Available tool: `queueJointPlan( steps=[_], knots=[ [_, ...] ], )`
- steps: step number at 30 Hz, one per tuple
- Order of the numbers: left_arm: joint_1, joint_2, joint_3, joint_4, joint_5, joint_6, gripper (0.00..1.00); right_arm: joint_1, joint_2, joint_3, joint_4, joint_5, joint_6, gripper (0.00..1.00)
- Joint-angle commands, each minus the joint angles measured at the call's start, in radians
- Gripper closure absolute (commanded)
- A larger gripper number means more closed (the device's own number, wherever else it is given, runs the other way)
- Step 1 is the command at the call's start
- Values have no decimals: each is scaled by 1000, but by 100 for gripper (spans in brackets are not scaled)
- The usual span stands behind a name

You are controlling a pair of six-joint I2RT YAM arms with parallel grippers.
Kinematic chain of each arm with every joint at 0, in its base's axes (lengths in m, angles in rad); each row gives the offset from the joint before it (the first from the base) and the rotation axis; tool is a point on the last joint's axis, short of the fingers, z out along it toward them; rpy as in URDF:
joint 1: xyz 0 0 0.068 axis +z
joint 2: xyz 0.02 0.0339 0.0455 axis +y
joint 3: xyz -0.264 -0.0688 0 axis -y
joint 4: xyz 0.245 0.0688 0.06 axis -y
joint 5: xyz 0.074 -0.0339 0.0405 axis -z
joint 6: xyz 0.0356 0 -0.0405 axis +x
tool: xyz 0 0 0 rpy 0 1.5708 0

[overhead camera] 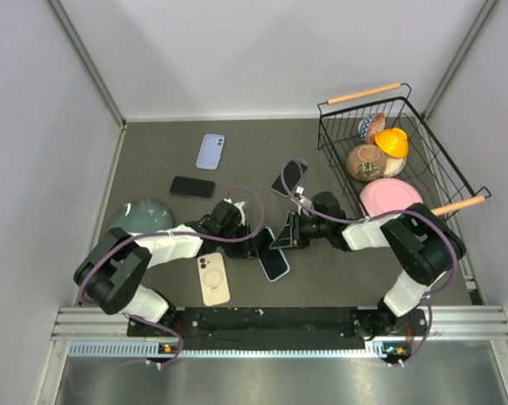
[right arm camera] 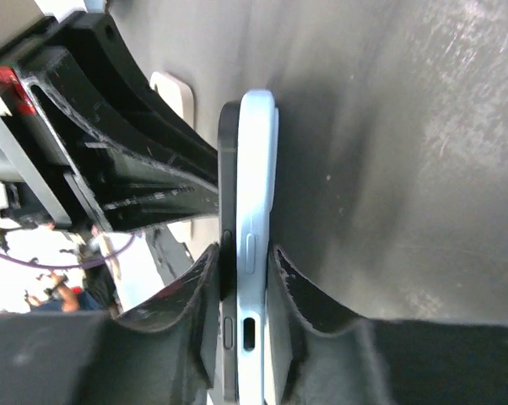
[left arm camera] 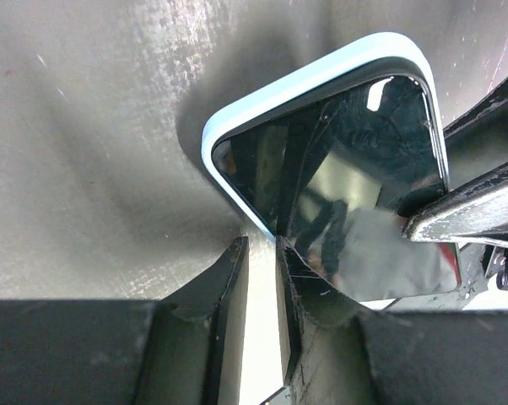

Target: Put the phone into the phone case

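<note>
Counted by kind
Five phone-sized items: one lavender slab (overhead camera: 210, 152), two black glossy phones (overhead camera: 192, 186), one cream slab (overhead camera: 213, 278), one phone in a pale-blue case (overhead camera: 275, 263). One black wire basket (overhead camera: 431, 160); one pink plate (overhead camera: 389, 196).

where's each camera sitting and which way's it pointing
Top external: above, behind the bases, facing down at the dark grey table; both arms show.
Left wrist: on that wrist, facing the black glass-fronted phone screen-on; own fingers show.
Right wrist: on that wrist, facing the pale blue plastic case edge-on; own fingers show.
Shared: both wrist views show the cased phone and the other arm's fingers.
</note>
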Motion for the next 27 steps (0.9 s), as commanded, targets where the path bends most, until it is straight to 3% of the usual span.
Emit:
queueJointPlan(
  steps=[1,3,5,6,10,13,20,27],
  knots=[
    [-4,-12,12,17,-1,23,75,20,-57,74,-142,21,-107,83],
    [-4,-17,10,16,-1,21,73,21,-72,77,-153,32,-118,100],
    [-4,-29,10,13,1,26,69,21,-98,79,-154,43,-115,100],
    [-3,-52,18,-7,-4,31,58,20,-110,82,-159,55,-112,100],
    [14,-158,30,-65,-25,72,35,21,-186,91,-170,92,-106,100],
    [59,-282,17,-75,27,81,28,17,-253,97,-190,113,-95,100],
    [117,-538,4,-53,165,84,23,12,-413,40,11,89,73,100],
    [123,-634,-62,106,301,-18,23,12,-539,28,134,64,156,100]
  ],
)
